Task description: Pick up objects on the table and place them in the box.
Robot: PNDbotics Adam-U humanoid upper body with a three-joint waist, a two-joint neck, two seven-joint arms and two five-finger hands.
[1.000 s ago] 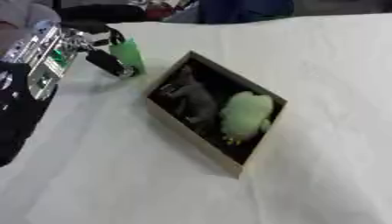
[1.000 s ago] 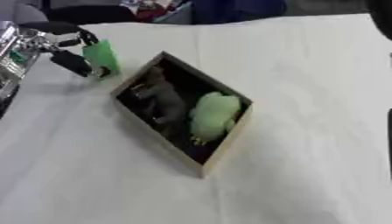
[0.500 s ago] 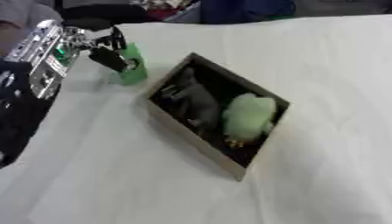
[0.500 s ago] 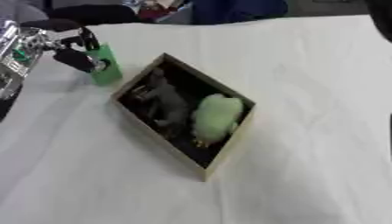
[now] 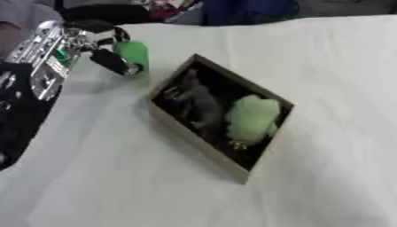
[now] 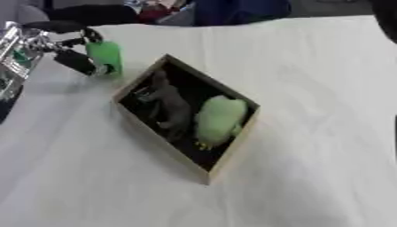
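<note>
A green cylindrical object (image 5: 133,54) was held pinched between the black fingers and thumb of the left hand (image 5: 99,49), near the far left of the white table (image 5: 325,88) and just beside the left corner of the box (image 5: 203,150), though whether it rested on the cloth could not be told. Inside the wooden box, a pale green soft toy (image 5: 251,119) was seen lying beside a dark grey object (image 5: 195,101). Only a dark edge at the upper right of the right eye view could be made out, which may have been the right arm, and no right hand was shown.

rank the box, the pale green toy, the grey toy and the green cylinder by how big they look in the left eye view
1. box
2. pale green toy and grey toy: they look alike in size, and the grey one merges with the dark interior, so no ranking
3. green cylinder, held in the left hand, partly hidden by fingers
</note>
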